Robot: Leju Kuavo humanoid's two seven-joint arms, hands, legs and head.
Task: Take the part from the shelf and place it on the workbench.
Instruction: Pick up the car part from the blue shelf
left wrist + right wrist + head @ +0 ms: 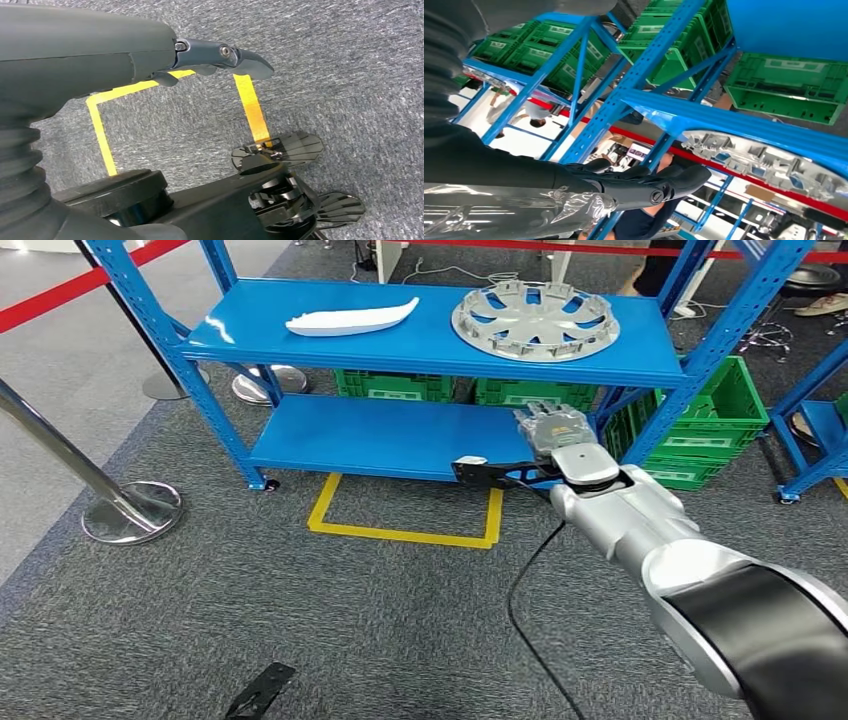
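I am reaching my right hand [553,430], empty with fingers apart, toward the wheel cover [533,320] on the top shelf [420,345] at one o'clock, and next I must lift higher to grip its rim.

The blue metal shelf rack [420,340] is cut off at the head view's top edge, so its upper levels cannot be told. The green plastic crates [395,385] behind it are partly hidden by its shelves. The right hand [550,430] is seen from behind, its fingers visible. In the right wrist view the silver spoked wheel cover [754,160] runs off the picture's edge.
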